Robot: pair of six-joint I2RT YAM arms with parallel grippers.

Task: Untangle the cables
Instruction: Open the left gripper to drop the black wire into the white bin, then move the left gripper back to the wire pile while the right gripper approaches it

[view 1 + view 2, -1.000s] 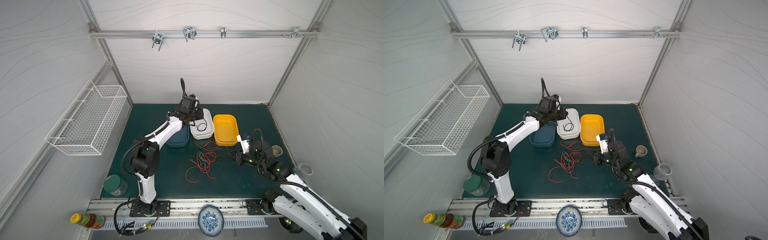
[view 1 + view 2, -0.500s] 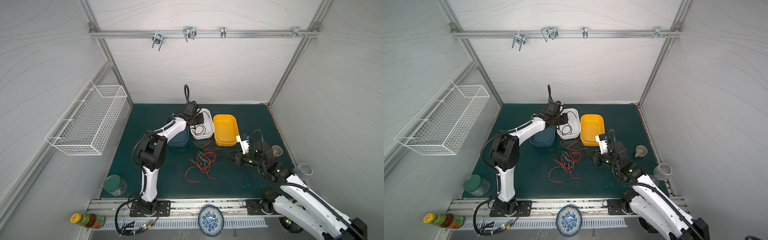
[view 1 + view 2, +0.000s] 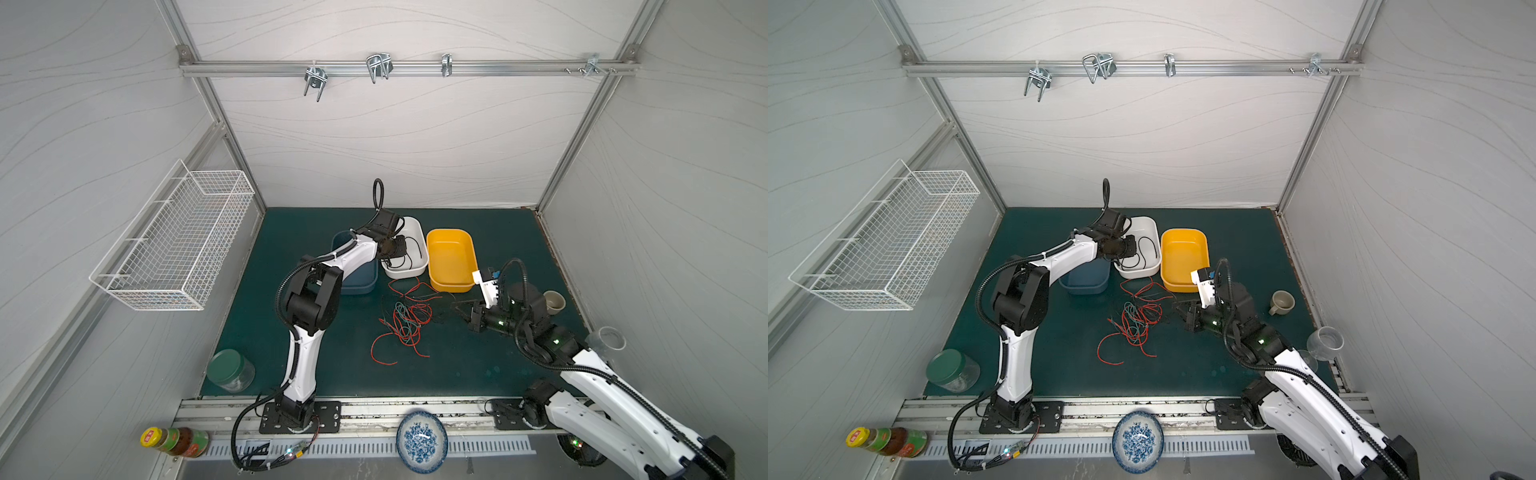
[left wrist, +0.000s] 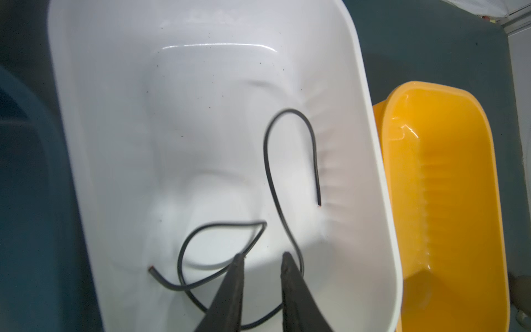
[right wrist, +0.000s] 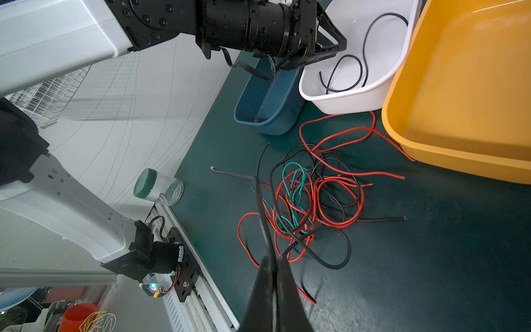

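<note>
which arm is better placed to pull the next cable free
Right: the right pincer is shut on a black cable beside the tangle; the left pincer hangs open over the white bin, away from it.

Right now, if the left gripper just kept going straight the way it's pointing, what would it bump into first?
Probably the black cable lying in the white bin, just ahead of the left gripper; right behind it comes the bin's floor. Depth is hard to judge here.

Both top views high overhead, looking down on the whole table (image 3: 498, 374) (near-identical framing), wrist views close, sharing the white tub (image 4: 115, 115).
</note>
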